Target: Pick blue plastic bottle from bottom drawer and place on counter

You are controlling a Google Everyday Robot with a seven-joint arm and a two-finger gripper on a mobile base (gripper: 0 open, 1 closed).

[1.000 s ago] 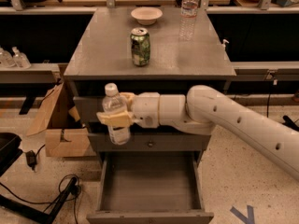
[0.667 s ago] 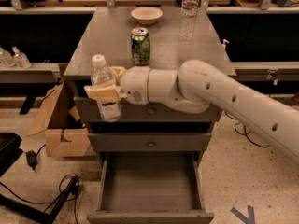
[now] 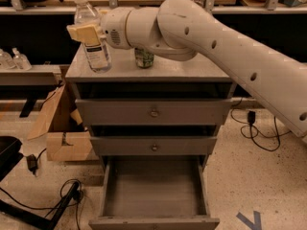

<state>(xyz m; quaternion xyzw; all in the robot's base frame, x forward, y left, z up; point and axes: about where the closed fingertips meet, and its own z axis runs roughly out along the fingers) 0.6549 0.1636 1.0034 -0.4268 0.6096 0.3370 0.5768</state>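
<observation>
The blue plastic bottle (image 3: 93, 35) is clear with a white cap and a pale label. My gripper (image 3: 86, 32) is shut on it around its upper body, and holds it upright over the front left corner of the counter (image 3: 192, 71). Its base is at or just above the counter's surface; I cannot tell whether it touches. The bottom drawer (image 3: 153, 190) is pulled open below, with a bare grey floor. My white arm comes in from the right and hides most of the counter's back.
A green can (image 3: 144, 57) stands on the counter behind my arm. Two shut drawers sit above the open one. A cardboard box (image 3: 67, 138) lies left of the cabinet. Cables (image 3: 48, 205) trail on the floor. Small pump bottles (image 3: 14, 60) stand on the left shelf.
My gripper has lifted the bottle from in front of the cabinet's left side up to counter height. The view of the cabinet is the same as before.
</observation>
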